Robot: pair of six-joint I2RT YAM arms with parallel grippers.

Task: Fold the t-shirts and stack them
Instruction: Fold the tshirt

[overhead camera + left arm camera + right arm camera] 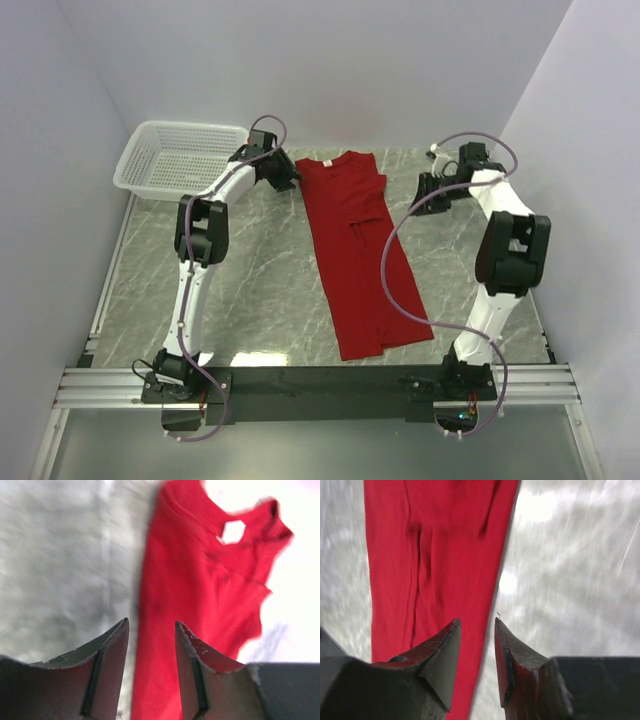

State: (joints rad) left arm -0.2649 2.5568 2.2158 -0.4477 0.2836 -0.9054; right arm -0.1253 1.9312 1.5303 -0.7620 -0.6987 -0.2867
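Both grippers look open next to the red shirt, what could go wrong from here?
The t-shirt lies as a long slanted strip; the next fold may come out crooked.
The left gripper and right gripper hover open at its edges; pinching only the top layer could pull the fold open.
The left arm passes close to the basket and might nudge it.

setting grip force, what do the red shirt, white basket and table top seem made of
T-shirt: soft matte knit, likely cotton; it lies limp with fine creases.
Basket: probably white plastic; rigid open mesh walls, smooth rim.
Table top: grey veined marble look, glossy with glare spots; real stone or printed laminate cannot be told.
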